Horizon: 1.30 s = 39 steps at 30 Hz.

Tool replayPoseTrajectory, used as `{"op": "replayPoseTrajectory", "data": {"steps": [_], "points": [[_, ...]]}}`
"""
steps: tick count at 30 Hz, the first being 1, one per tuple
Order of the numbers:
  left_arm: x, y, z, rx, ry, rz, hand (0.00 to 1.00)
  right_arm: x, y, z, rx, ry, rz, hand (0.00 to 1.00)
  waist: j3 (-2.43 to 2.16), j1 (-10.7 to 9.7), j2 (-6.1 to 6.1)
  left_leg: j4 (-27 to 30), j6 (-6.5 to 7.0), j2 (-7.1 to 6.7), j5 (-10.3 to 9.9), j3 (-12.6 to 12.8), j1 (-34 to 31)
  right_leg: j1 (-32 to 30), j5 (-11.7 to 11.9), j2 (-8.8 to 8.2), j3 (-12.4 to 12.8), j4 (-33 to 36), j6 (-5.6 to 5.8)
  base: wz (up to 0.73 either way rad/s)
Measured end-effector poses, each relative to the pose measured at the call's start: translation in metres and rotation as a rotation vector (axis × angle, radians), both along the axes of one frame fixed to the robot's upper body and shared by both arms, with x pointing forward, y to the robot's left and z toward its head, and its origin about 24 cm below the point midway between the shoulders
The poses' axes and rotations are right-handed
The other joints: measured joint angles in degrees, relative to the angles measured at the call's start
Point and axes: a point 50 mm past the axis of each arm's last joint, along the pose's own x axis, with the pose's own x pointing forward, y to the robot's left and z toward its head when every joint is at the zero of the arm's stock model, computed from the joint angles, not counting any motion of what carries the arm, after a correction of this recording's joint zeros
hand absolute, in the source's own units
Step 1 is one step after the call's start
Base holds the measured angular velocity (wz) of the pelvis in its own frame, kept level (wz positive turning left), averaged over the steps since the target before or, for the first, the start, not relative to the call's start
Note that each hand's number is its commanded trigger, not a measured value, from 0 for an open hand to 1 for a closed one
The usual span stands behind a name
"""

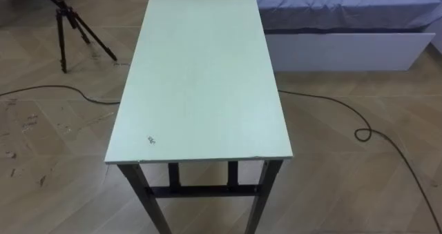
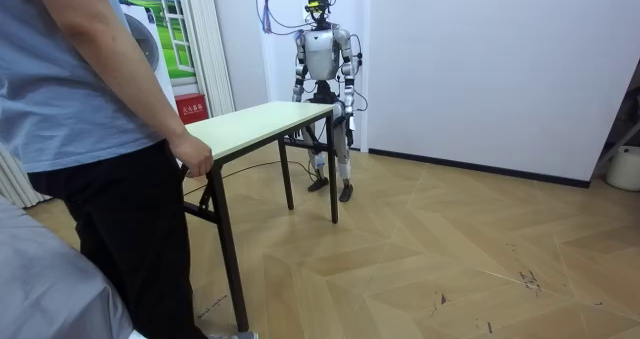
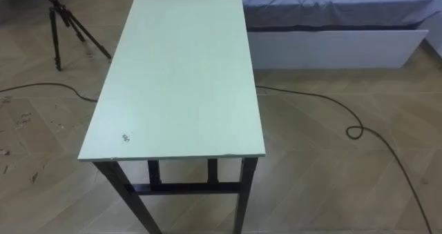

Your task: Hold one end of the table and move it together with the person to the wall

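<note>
Left eye view: we list one long table [image 1: 200,75] with a pale top and dark legs, running from upper centre to lower centre, near edge low in the frame; a tripod [image 1: 65,23] at upper left; a bed [image 1: 345,13] at upper right; a dark cable [image 1: 331,103] on the wooden floor at right. Right eye view: the same items, same layout. Room view: the table stands left of centre; a person [image 2: 90,129] at far left has a hand [image 2: 192,157] curled over its near end. The robot stands at the far end, right hand [image 2: 298,96] and left hand [image 2: 353,103] low by the tabletop; we cannot tell either hand's state.
</note>
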Motion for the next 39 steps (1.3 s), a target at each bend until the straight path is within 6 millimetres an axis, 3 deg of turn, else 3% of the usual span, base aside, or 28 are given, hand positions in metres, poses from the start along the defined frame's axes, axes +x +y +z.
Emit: {"op": "replayPoseTrajectory", "data": {"steps": [12, 16, 21, 30, 34, 39], "points": [[0.004, -0.001, 0.001, -0.007, -0.011, -0.004, 0.0, -0.003, 0.001, -0.001, 0.048, 0.003, -0.014, 0.0, 0.28, -0.08, -0.47, 0.43, 0.01, -0.32, 0.0, -1.02, -0.42, 0.25, -0.46, -0.33, -1.32, -0.21, 0.23, 0.05], [0.001, -0.002, 0.0, -0.085, -0.015, 0.062, 0.0, -0.004, -0.001, 0.0, 0.078, -0.003, -0.054, 0.0, 0.02, -0.03, -0.13, 0.45, 0.03, -0.41, -0.01, -1.07, -0.87, -0.07, -0.45, -0.37, -1.4, -0.57, 0.24, 0.0], [0.001, -0.007, -0.001, -0.254, -0.038, 0.207, 0.0, 0.0, -0.006, 0.002, 0.117, -0.015, -0.112, 0.0, 0.04, 0.01, -0.04, 0.41, 0.03, -0.5, -0.02, -1.09, -0.98, -0.23, -0.43, -0.5, -1.22, 0.01, 0.23, 0.0], [0.018, -0.009, 0.007, -0.51, -0.194, 0.431, 0.0, 0.039, -0.001, 0.016, 0.274, -0.228, -0.214, 0.0, 0.15, -0.13, 1.25, 0.9, 0.63, -0.73, -0.45, 0.4, -1.03, -0.17, -0.67, -0.91, -1.4, 0.16, 0.65, 0.01], [0.033, -0.026, 0.018, -0.656, -0.275, 0.452, 0.0, 0.06, 0.019, 0.034, 0.386, -0.372, -0.203, 0.0, 0.12, 0.07, 1.53, 1.2, 0.87, -0.91, -0.6, 0.21, -1.4, -0.38, -0.8, -1.1, -1.28, 0.17, 0.85, 0.0], [0.055, -0.055, 0.037, -0.829, -0.369, 0.402, 0.0, 0.07, 0.045, 0.044, 0.536, -0.423, -0.228, 0.0, 0.14, -0.27, 1.55, 1.36, 0.87, -1.05, -0.6, -0.25, -1.95, -0.5, -0.78, -1.11, -1.4, 0.34, 0.82, 0.05]]}}
